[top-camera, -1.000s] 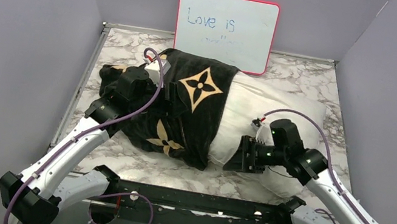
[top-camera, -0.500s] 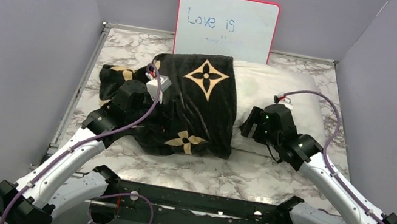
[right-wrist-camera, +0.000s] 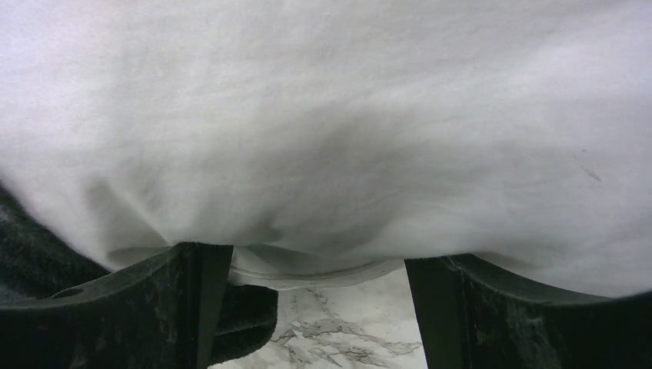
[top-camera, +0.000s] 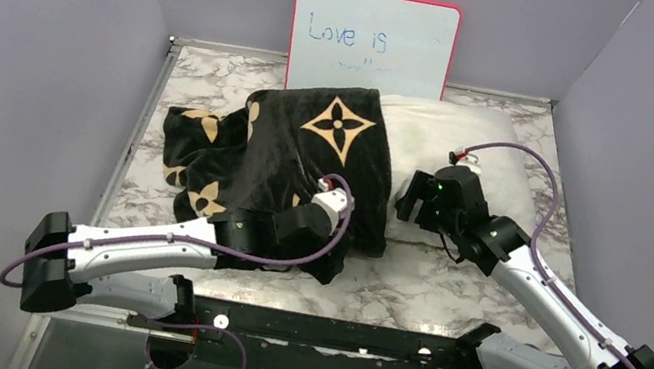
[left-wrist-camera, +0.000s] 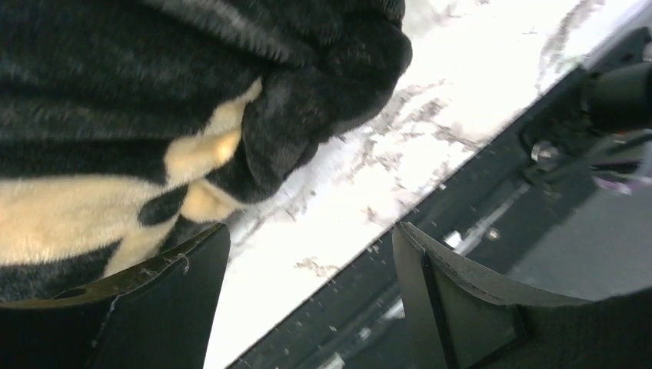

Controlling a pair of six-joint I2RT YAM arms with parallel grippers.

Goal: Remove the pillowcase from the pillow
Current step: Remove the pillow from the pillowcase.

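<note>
The black pillowcase [top-camera: 306,166] with tan flowers covers the left part of the white pillow [top-camera: 456,147], whose right end lies bare. My left gripper [top-camera: 333,263] is at the pillowcase's near right corner. In the left wrist view it [left-wrist-camera: 307,265] is open and empty over bare table, with pillowcase folds [left-wrist-camera: 154,115] just beyond its left finger. My right gripper [top-camera: 405,201] is at the pillow's near edge beside the pillowcase opening. In the right wrist view it [right-wrist-camera: 319,269] is open, the pillow [right-wrist-camera: 346,115] bulges over both fingertips, and a pillowcase bit [right-wrist-camera: 246,315] shows at the left.
A pink-framed whiteboard [top-camera: 371,45] leans on the back wall right behind the pillow. Grey walls close in the left, right and back. The marble table [top-camera: 447,287] ends at a black rail [top-camera: 327,332] at the near edge, also in the left wrist view [left-wrist-camera: 477,200].
My left arm has swung from the pillowcase's left side down to its near right corner. Pillow and pillowcase shifted toward the back. My right gripper moved back with the pillow, then stayed.
</note>
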